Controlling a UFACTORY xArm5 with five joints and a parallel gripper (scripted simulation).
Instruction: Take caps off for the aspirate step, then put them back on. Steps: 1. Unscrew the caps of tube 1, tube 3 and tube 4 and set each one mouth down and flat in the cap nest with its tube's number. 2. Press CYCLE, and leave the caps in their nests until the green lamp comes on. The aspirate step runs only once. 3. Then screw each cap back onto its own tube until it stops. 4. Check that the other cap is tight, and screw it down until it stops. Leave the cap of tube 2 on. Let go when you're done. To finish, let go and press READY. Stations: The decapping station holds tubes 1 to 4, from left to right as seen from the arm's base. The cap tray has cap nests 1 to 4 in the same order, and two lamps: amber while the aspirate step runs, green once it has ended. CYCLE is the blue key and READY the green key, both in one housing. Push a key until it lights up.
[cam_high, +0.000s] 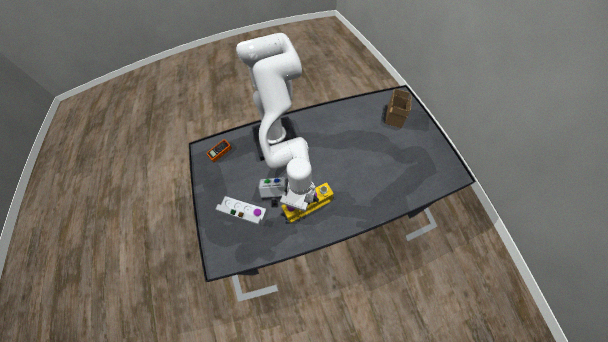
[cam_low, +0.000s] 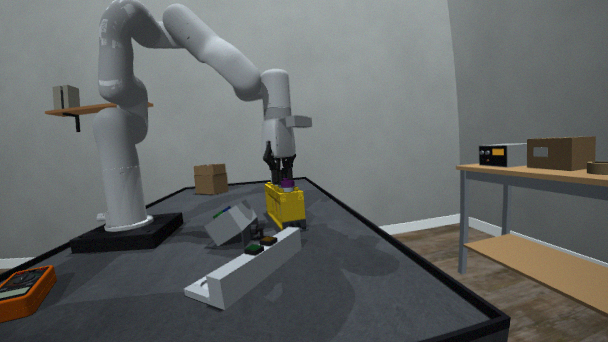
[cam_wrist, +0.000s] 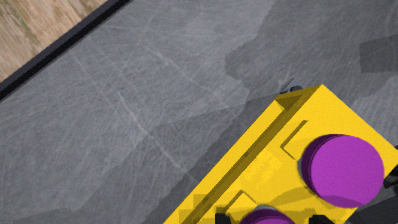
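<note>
The yellow decapping station (cam_high: 307, 202) stands on the dark table and also shows in the exterior view (cam_low: 285, 202). My gripper (cam_low: 281, 176) hangs straight down over it. In the wrist view my fingertips straddle a purple cap (cam_wrist: 266, 218), second from the block's end, with small gaps, so the gripper is open. The end tube's purple cap (cam_wrist: 342, 170) sits beside it. The tube at the other end (cam_high: 324, 190) is grey and uncapped. The white cap tray (cam_high: 240, 209) holds one purple cap (cam_high: 257, 212) in its end nest.
The grey key housing (cam_high: 271, 186) with green and blue keys stands just behind the tray. An orange multimeter (cam_high: 218, 150) lies near the arm's base. A cardboard box (cam_high: 398, 108) stands at the far corner. A side table (cam_low: 540, 175) stands off to the right.
</note>
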